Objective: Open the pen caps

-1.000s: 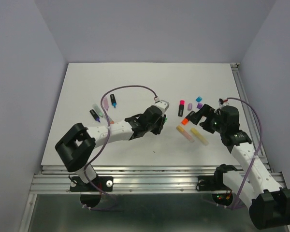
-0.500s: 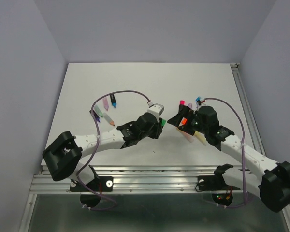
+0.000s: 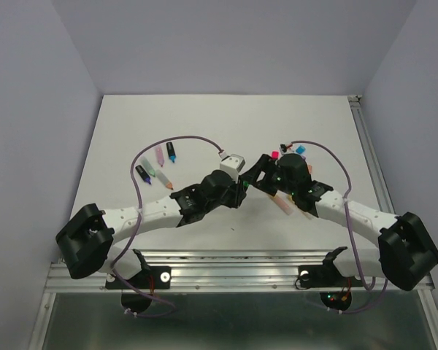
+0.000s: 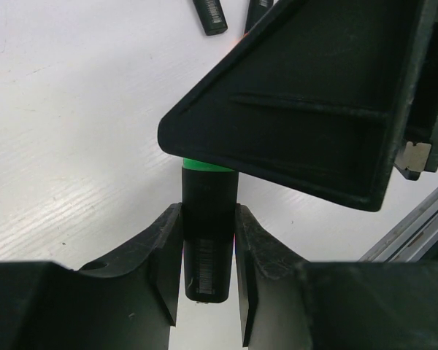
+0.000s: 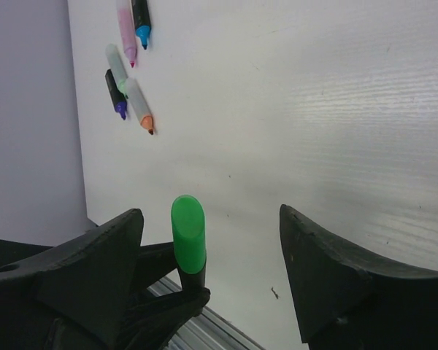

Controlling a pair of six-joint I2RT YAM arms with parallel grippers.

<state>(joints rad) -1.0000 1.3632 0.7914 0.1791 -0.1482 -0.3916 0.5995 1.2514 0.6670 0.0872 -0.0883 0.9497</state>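
Risk lay in the squeeze to come: the right gripper (image 5: pixel 210 219), jaws spread wide, looked off-centre, so one finger could strike first and tip the pen, or slide off the rounded green cap (image 5: pixel 188 233). That cap stood between those jaws, nearer one finger than the other, touching neither. The left gripper (image 4: pixel 208 266) was clamped on the black barrel (image 4: pixel 208 211) beneath the cap.

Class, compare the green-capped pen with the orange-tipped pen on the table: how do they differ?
The green-capped pen wears its cap; the orange-tipped pen shows a bare tip. The green-capped pen has a black barrel, the orange-tipped pen a pale one. The green-capped pen is clamped in the left tool; the orange-tipped pen lies free on the table. Both are short marker pens.
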